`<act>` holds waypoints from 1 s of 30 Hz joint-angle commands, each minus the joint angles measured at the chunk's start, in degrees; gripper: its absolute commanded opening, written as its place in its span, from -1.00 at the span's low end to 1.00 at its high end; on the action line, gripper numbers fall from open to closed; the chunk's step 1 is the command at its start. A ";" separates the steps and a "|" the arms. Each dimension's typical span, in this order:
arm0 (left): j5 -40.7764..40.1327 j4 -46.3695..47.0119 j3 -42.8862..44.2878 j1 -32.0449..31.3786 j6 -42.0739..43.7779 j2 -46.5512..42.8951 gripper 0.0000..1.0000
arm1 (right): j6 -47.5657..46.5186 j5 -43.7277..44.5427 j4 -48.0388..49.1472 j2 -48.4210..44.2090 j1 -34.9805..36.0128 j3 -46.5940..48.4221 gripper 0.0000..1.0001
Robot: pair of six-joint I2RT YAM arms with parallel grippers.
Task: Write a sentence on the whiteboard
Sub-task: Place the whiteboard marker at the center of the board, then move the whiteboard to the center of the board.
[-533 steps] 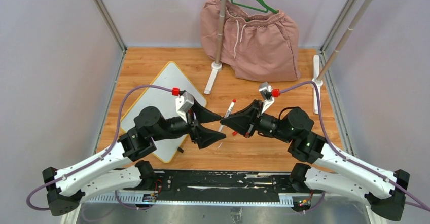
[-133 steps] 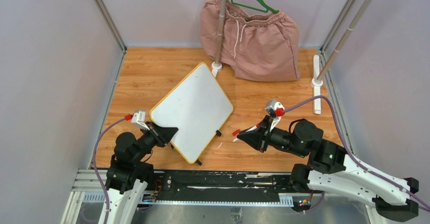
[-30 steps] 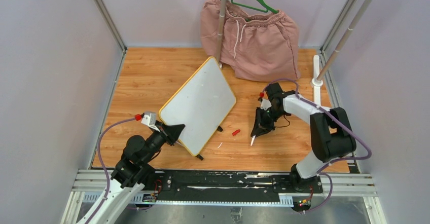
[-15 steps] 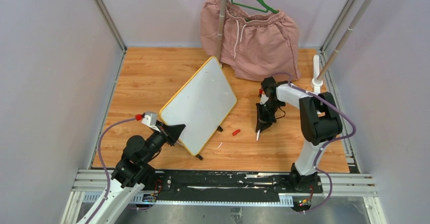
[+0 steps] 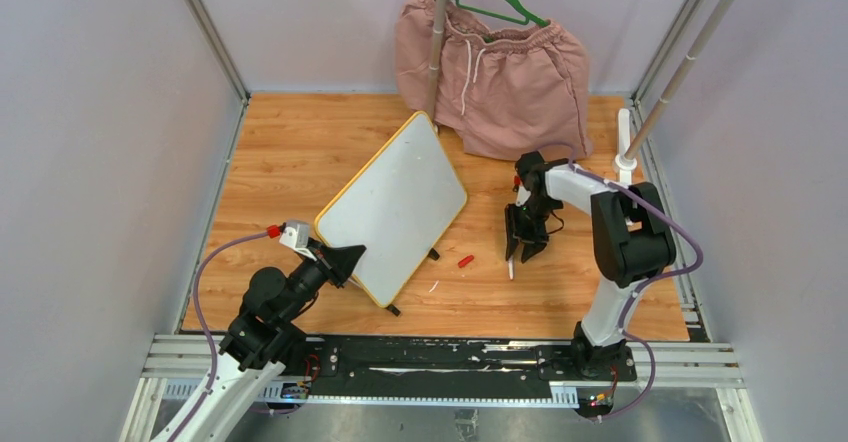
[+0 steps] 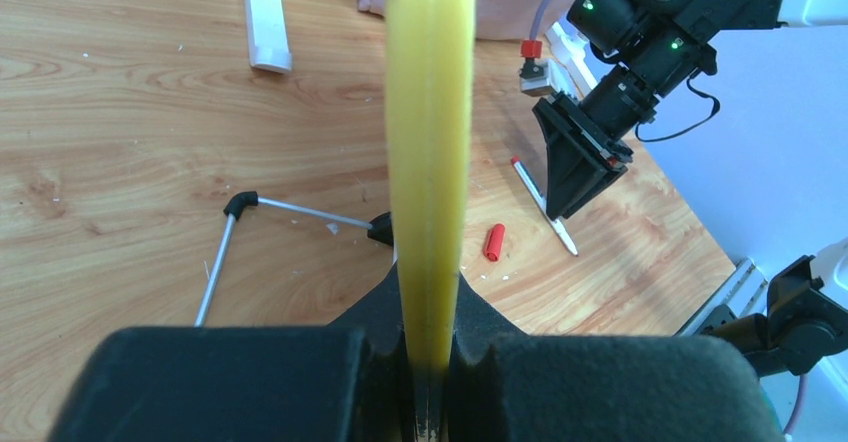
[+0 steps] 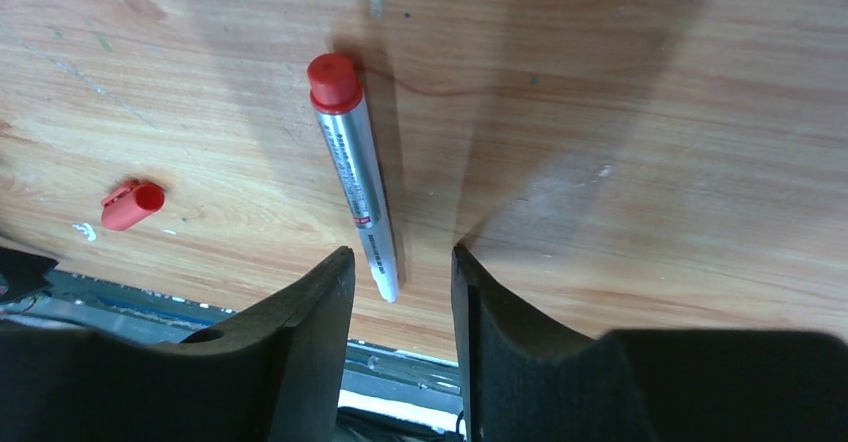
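Observation:
The whiteboard (image 5: 395,202), white with a yellow rim, stands tilted up off the table at centre left. My left gripper (image 5: 343,255) is shut on its near edge, and the left wrist view shows the yellow rim (image 6: 430,142) pinched between my jaws (image 6: 430,287). The sentence is out of view; the face seen from above is plain white. A white marker (image 7: 355,177) with a red end lies on the wood (image 5: 510,264). My right gripper (image 7: 400,254) hangs open just over the marker's near tip (image 5: 523,251). The red cap (image 5: 465,260) lies loose to the left (image 7: 132,205).
Pink shorts (image 5: 500,72) hang from a green hanger on a rack at the back. The rack's poles (image 5: 433,62) and white feet (image 5: 625,162) stand behind the board and beside my right arm. The board's wire stand (image 6: 240,212) rests on the wood.
My right gripper has opened and let go of the marker, which now lies on the table. The right arm moved far down and sideways. The left gripper has come down and shut on the board, which is now tilted up.

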 commanded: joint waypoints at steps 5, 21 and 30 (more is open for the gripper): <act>3.63 2.05 -0.22 -0.53 0.26 -4.23 -0.97 | 2.41 10.33 0.95 -11.47 0.65 -1.40 0.01; 3.88 1.02 0.37 -0.53 -0.24 -4.18 -0.97 | -7.65 24.49 59.25 -38.30 37.51 -32.52 -0.01; 3.69 0.88 0.21 -0.55 -0.31 -4.19 -0.97 | -2.49 31.27 63.44 -36.64 35.95 -33.74 0.19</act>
